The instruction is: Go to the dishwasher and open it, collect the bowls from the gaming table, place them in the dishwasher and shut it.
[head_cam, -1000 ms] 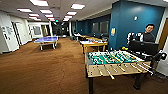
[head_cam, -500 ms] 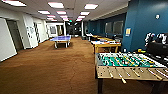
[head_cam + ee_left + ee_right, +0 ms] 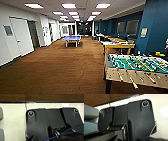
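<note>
The gaming table [image 3: 118,45], white-topped with yellow edging and colourful things strewn on it, stands along the right side of the room in the head view, beyond a table-football table [image 3: 136,67] that is close at the right. The dishwasher and the bowls are out of view. Each wrist view looks down on the robot's own dark plate, with pale surface around it and brown carpet beyond.
Brown carpet [image 3: 57,67] stretches ahead down a long room. A blue table-tennis table [image 3: 72,38] stands far off in the middle. White walls and doors [image 3: 18,37] run along the left, and a dark blue wall [image 3: 155,27] rises at the right.
The whole head view has shifted: the table-football table sits further right and closer, and the person seen at the right a second ago has left the picture. The camera has moved.
</note>
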Controlling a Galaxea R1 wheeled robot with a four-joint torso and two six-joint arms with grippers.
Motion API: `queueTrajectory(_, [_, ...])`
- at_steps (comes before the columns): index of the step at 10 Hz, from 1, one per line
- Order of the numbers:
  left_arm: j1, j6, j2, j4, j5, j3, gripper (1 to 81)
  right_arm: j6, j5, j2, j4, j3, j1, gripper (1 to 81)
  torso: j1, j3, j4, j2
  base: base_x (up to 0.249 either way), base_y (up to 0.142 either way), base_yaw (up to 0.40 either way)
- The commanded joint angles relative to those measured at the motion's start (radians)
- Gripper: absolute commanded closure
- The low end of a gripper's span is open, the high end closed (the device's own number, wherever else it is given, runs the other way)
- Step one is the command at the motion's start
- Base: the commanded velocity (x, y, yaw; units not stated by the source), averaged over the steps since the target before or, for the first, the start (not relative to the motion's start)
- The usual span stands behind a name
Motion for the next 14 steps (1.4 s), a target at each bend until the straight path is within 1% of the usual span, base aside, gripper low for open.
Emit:
queueTrajectory(1, [-0.067,0.000,-0.008,-0.007,0.043,-0.005,1.0,0.002,-0.053,-0.007,0.001,0.004,0.052,1.0,0.000,0.000,0.000,0.000,0.000,0.000,0.000])
queueTrajectory(7, [-0.067,-0.003,-0.011,-0.012,0.052,0.000,1.0,0.001,-0.054,-0.004,-0.003,0.003,0.053,1.0,0.000,0.000,0.000,0.000,0.000,0.000,0.000])
queueTrajectory(12, [-0.067,0.000,0.003,-0.006,0.051,-0.005,1.0,-0.007,-0.066,0.030,-0.009,-0.003,0.048,1.0,0.000,0.000,0.000,0.000,0.000,0.000,0.000])
queueTrajectory(14, [-0.067,0.000,0.006,-0.004,0.052,0.000,1.0,-0.005,-0.071,0.060,-0.010,-0.035,0.041,1.0,0.000,0.000,0.000,0.000,0.000,0.000,0.000])
